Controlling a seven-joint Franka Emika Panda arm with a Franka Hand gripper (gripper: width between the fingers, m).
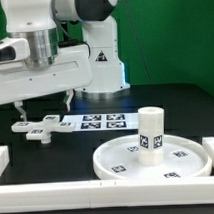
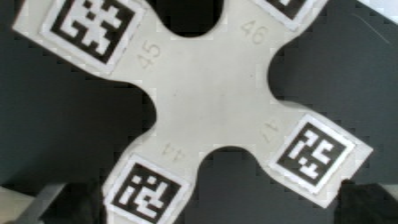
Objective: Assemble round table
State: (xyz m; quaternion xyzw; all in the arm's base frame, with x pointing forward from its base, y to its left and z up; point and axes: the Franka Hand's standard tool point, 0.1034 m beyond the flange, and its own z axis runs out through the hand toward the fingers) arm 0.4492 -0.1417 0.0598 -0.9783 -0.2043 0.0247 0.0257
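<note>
White plastic cross-shaped base piece point(image 1: 36, 128) lies flat on the black bench point(image 1: 180, 107), toward the bench's edge on the exterior view's left. It is just beside the short end of the thin flat white marker board point(image 1: 96, 121), and whether the two touch cannot be told. In the wrist view the cross-shaped base piece point(image 2: 196, 105) fills nearly the whole picture. Each of its four arms carries a black-and-white square tag near its end, and small raised numbers show around its middle.

The white robot arm point(image 1: 62, 26) leans over this spot. Its two-finger gripper point(image 1: 45, 107) hangs directly above the cross with its jaws spread wide and nothing between them. In the wrist view the gripper point(image 2: 199, 212) shows only as dark, blurred fingertips point(image 2: 39, 208) standing far apart. They do not touch the plastic.

Well apart from the cross, toward the bench's near corner on the exterior view's right, lies the large rimmed white round disc point(image 1: 122, 159), with several tags on its upturned face. The short white cylindrical leg point(image 1: 149, 129) stands upright on it, a tag on its side. White straight border rails point(image 1: 58, 194) run along the bench's near and side edges, around the disc.
</note>
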